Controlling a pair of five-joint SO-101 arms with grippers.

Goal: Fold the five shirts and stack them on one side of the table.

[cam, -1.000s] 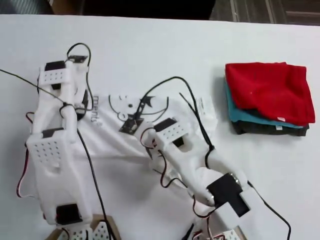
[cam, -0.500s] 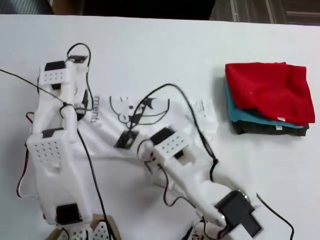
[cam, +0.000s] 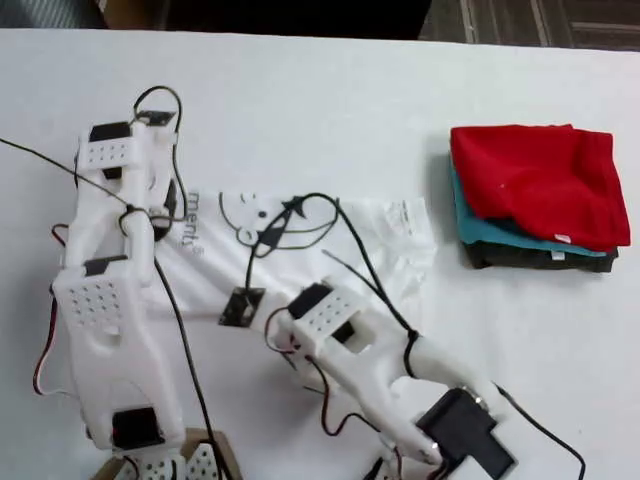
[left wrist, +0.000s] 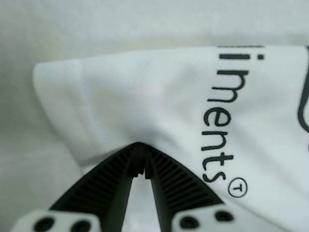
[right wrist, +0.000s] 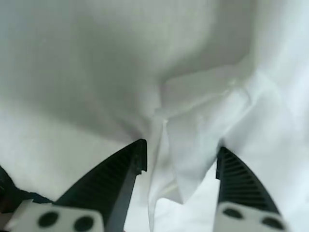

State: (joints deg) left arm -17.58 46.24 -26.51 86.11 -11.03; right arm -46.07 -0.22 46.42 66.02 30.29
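Folding the white shirt (cam: 380,235) is the step in hand, judging by how things lie. It is spread print-up at the centre of the tabletop (cam: 330,90), already folded once. At the right of the frame sits the stack (cam: 535,195) of folded shirts, red on top, teal under it and a dark one at the bottom, well apart from the white one.

At the shirt's left end, beside the lettering, the left fingers (left wrist: 169,181) are pressed together, their tips pinching the edge of the cloth by the sleeve. At the lower centre of the frame, over the shirt's near edge, the right fingers (right wrist: 116,183) are spread, with a rumpled ridge of white cloth rising between them but not gripped.

The next move probably calls for the right fingers to come down and close on that ridge. With both ends held, the near half could be lifted and laid over the far half. The loose cloth may slip out or bunch, so a deep bite would help.
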